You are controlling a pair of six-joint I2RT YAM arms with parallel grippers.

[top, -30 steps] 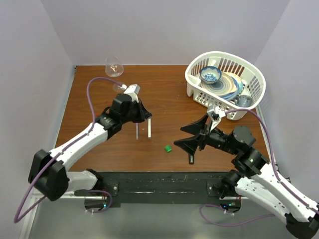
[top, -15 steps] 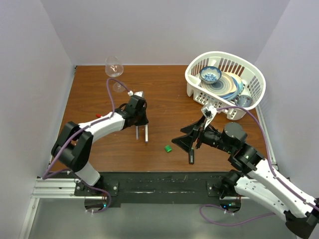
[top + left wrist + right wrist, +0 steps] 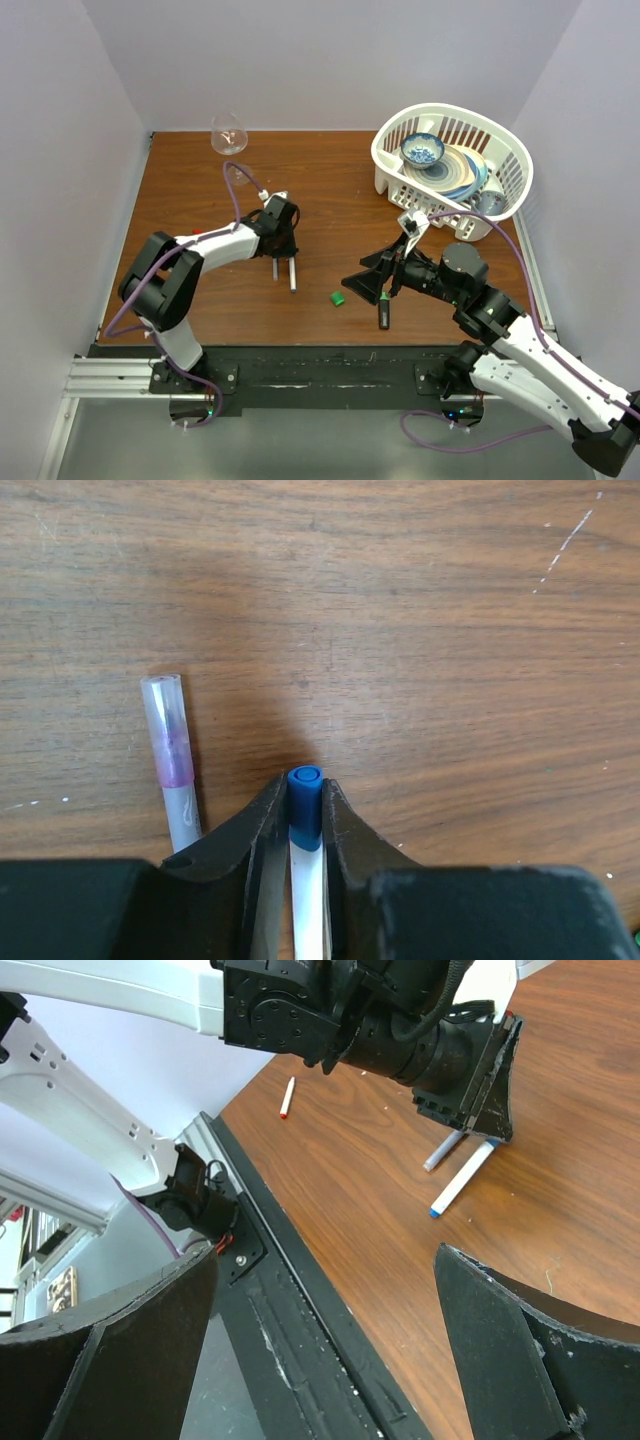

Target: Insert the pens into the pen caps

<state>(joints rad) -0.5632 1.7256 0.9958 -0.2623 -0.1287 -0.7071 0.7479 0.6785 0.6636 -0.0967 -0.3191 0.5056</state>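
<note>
— Can you read any writing in these views?
— No. You'll find no legible text, label, brand or number on the white pen (image 3: 308, 880), the purple-grey pen (image 3: 172, 740) or the basket (image 3: 392, 178).

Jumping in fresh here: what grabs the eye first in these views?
The white pen with its blue cap lies between the left gripper's close-set fingers, a purple-grey pen beside it. In the far right corner stands a white basket of dishes; the right gripper gapes open near a green cap.
</note>
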